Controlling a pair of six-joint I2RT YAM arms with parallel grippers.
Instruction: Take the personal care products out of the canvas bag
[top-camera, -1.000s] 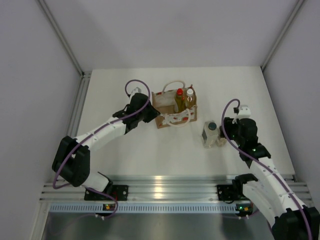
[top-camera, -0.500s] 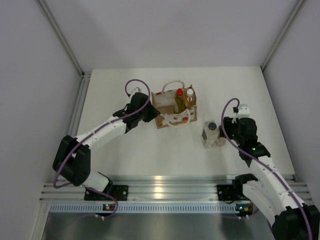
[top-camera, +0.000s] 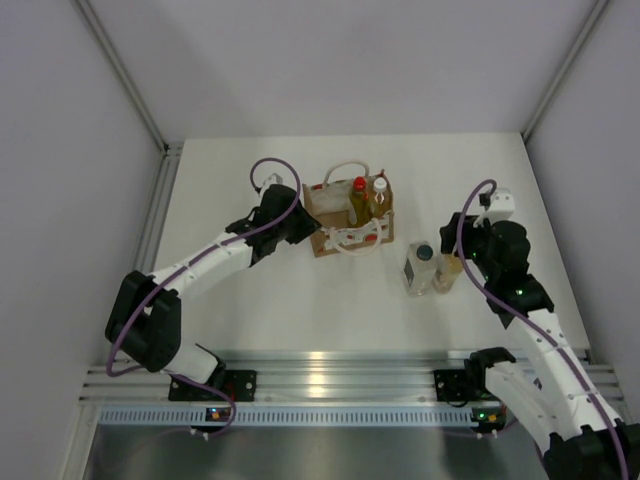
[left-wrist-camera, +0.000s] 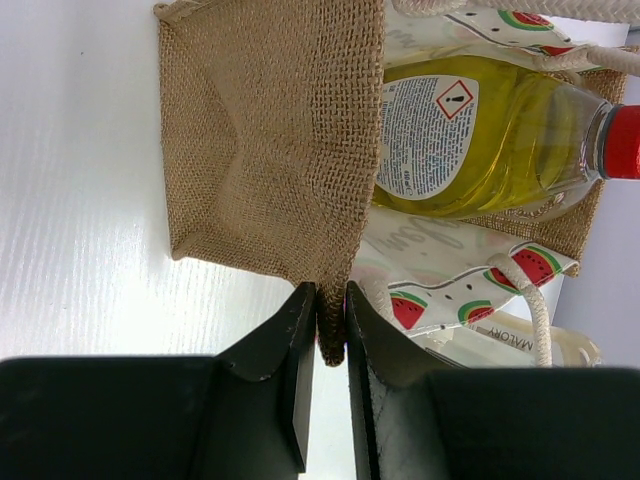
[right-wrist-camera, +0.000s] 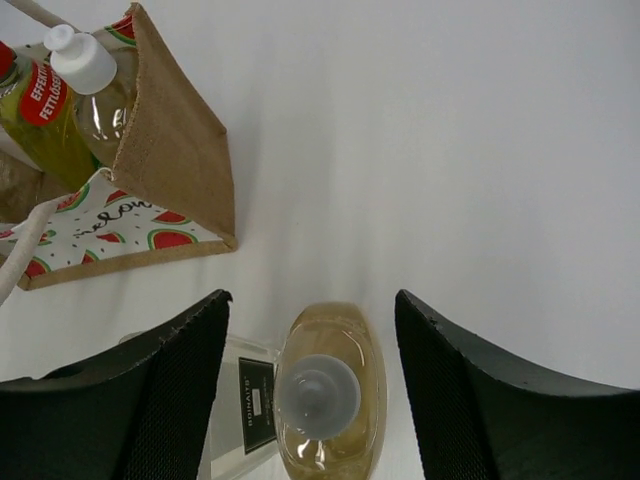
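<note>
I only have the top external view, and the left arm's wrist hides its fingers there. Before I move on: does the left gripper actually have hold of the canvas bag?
Observer: Yes. The left wrist view shows the left gripper pinched shut on a burlap corner edge of the canvas bag.
Operator: And is the right gripper clamped on the amber bottle outside the bag?
Observer: No. In the right wrist view the right gripper is open, its fingers spread wide of the amber bottle and touching neither side.
</note>
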